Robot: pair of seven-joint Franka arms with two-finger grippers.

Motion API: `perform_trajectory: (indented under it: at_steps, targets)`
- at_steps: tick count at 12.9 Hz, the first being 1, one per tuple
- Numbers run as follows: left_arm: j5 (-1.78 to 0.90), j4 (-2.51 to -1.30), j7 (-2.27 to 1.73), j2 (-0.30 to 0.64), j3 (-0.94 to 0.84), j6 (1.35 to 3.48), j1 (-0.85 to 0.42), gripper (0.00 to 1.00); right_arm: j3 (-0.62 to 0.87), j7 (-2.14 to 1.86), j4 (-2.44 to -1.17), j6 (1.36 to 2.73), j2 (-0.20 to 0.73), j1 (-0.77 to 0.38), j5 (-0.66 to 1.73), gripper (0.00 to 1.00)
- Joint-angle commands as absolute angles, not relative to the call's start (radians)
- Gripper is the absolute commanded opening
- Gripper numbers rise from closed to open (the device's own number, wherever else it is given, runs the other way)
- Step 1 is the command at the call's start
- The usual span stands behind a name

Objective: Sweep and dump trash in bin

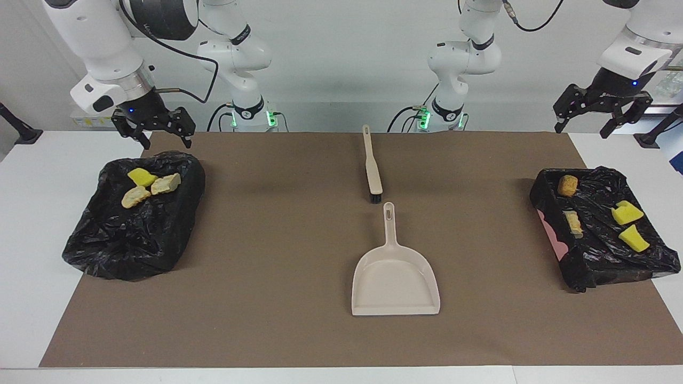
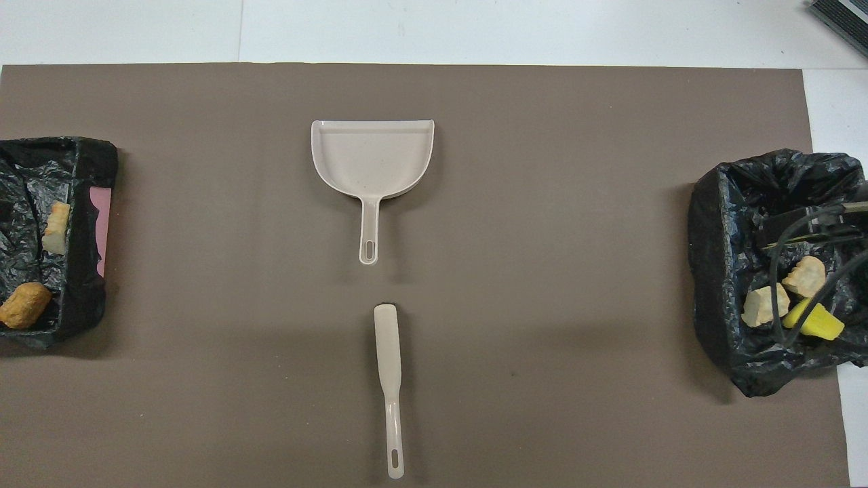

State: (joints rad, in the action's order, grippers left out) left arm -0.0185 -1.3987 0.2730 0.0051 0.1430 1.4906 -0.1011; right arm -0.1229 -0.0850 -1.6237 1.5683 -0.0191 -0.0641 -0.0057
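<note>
FACING VIEW
- L arm: left gripper (image 1: 603, 113) is hanging high at the left arm's end of the table, jaws spread, carrying nothing, touching nothing.
- R arm: right gripper (image 1: 153, 129) is hovering over the middle of the bin at right arm's end (image 1: 101, 250), jaws apart, nothing in them.
- Trash: all of the trash (image 1: 141, 176) seems to be lying in the two bag-lined bins; no scrap is showing on the brown mat (image 1: 267, 298).
- Tools: brush (image 1: 372, 165) and dustpan (image 1: 395, 277) are lying mid-mat, end to end w/ a small gap, dustpan farther from the robots, pan showing nothing in it.
- Step (my read): sweeping and dumping look done; arms are parking.
- Doing it well: keep both grippers high, away from the loose bag edges so nothing snags or tips; leave the tools lying.
- Count: bins 2; scraps 7, i.e. 3 in the bin at right arm's end (1 yellow, 2 pale), 4 in the bin at left arm's end (image 1: 587, 266) (2 yellow, 1 brown, 1 pale); brush 1; dustpan 1.

OVERHEAD VIEW
- Grippers: the left one is showing nowhere; over the bin at right arm's end only dark hardware and cables are showing.
- Count: 3 scraps in that bin; bin at left arm's end is cut by the frame edge, only 2 are showing (brown, pale); tools 2.
</note>
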Motion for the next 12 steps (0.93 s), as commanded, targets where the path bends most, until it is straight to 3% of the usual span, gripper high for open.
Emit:
perform_trajectory:
  at_steps: [1,12]
  targets:
    - [-0.003,-1.440,0.268,-0.048,0.129,1.471,-0.094,1.00,-0.129,-0.081,-1.635,1.569,-0.028,-0.067,0.014,1.00]
    - [-0.002,-1.447,0.140,-0.051,0.129,1.460,-0.091,1.00,-0.129,-0.081,-1.635,1.569,-0.028,-0.067,0.014,1.00]
